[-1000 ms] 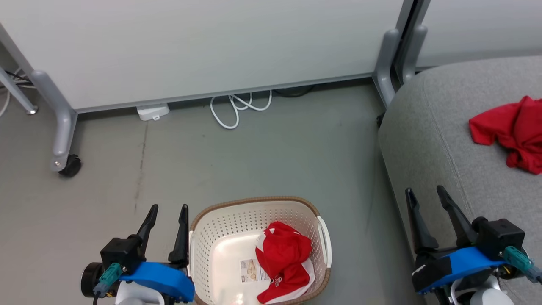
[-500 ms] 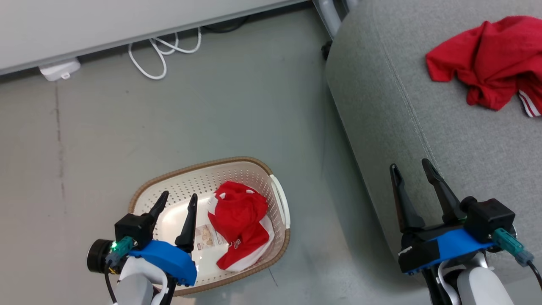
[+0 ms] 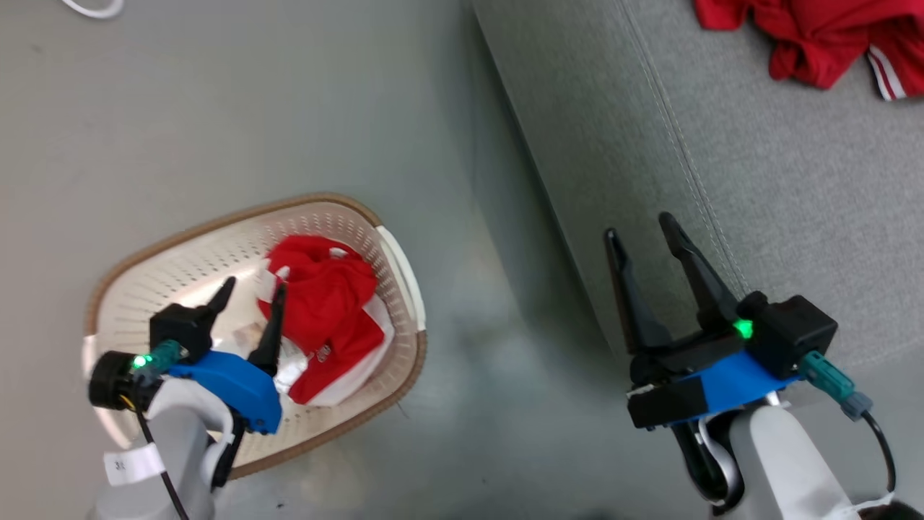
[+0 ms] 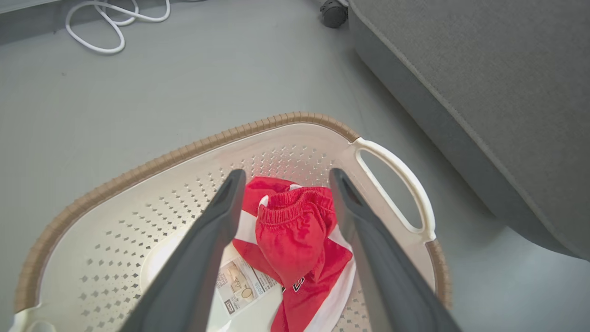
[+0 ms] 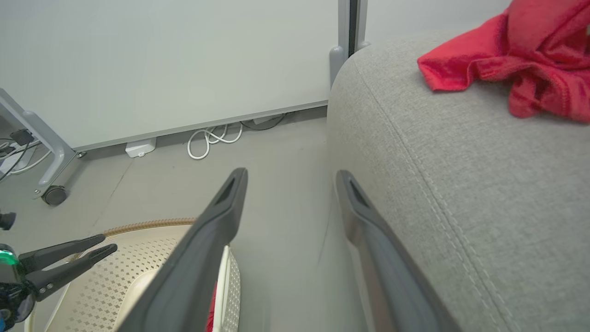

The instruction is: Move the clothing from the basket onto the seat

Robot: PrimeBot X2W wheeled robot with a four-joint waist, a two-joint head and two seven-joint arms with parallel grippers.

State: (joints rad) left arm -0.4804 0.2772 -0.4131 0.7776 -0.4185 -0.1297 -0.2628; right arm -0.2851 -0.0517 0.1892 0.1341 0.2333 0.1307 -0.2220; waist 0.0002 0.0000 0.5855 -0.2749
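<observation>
Left wrist view: clothing (image 4: 295, 235) framed between spread left pincer (image 4: 286, 173), seemingly untouched

**Plastic, cloth, paper**

The basket (image 4: 106, 249) is smooth cream plastic, glossy at the bottom, with a brown woven-look rim (image 4: 138, 171) and a paper label (image 4: 239, 288). The red garment (image 4: 290, 235) is soft matt cloth. The seat (image 4: 484, 92) is coarse grey fabric, seam-stitched. The left fingers (image 4: 198, 258) look matt dark plastic.
</observation>
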